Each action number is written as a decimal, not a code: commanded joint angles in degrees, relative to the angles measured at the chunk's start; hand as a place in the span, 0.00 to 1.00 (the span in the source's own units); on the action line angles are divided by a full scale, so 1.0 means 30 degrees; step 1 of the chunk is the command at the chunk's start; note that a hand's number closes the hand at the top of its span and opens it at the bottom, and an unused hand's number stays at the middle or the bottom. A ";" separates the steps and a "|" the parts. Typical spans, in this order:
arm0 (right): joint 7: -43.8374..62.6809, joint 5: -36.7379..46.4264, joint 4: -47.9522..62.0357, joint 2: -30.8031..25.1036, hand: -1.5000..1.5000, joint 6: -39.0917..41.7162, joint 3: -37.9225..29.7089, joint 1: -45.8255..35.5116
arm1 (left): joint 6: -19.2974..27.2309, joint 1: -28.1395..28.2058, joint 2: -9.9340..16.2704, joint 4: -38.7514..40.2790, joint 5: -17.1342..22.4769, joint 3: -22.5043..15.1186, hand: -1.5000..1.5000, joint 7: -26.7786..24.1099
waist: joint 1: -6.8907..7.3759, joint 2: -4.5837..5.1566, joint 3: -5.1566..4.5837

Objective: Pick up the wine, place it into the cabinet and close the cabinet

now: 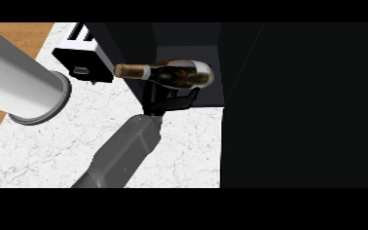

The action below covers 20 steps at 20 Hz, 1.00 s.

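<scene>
Wine bottle [171,73]: lying sideways at the dark cabinet [287,102] opening, beyond the counter [86,141] edge.
Left hand [167,99]: fingers curled round the bottle from below.
Toaster [82,58]: far-left counter corner.

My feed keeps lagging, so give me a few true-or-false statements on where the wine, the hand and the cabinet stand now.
1. The wine bottle lies on its side in the hand's hold. True.
2. The hand is open and away from the bottle. False: its fingers curl round the bottle from below.
3. The bottle's neck points toward the view's left. True.
4. The bottle stands upright on the counter. False: it is held at the opening of the dark cabinet.
5. A black toaster sits left of the bottle. True.
</scene>
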 commanded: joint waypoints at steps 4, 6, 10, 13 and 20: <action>-0.0335 -0.0079 -0.0422 0.0358 0.00 0.0087 0.0100 0.0737 | -0.0593 -0.1438 -0.0003 0.1441 0.1589 -0.0215 1.00 -0.0558 | -0.0046 -0.0011 0.0001; 0.0482 0.0756 -0.0594 0.0462 0.00 -0.0373 0.1009 0.0136 | -0.0960 -0.1899 -0.0003 0.2461 0.2052 -0.0564 1.00 -0.1240 | -0.0143 0.0031 -0.0006; -0.0461 0.1333 -0.0184 0.1009 0.00 -0.0308 0.1487 0.0071 | -0.1305 -0.3459 -0.0003 0.3885 0.2642 0.0086 1.00 -0.0489 | -0.0339 0.0101 -0.0010; -0.1131 0.1587 0.0896 0.0732 0.00 0.0066 0.1263 -0.0469 | -0.0766 -0.3869 -0.0003 0.4218 0.3154 -0.0021 1.00 -0.0458 | -0.0417 0.0136 -0.0004; -0.0320 0.0139 0.1155 -0.0047 0.00 0.0147 0.0317 -0.1384 | -0.0353 -0.4413 -0.0003 0.6160 0.2878 0.0044 1.00 -0.0089 | -0.0617 0.0211 -0.0008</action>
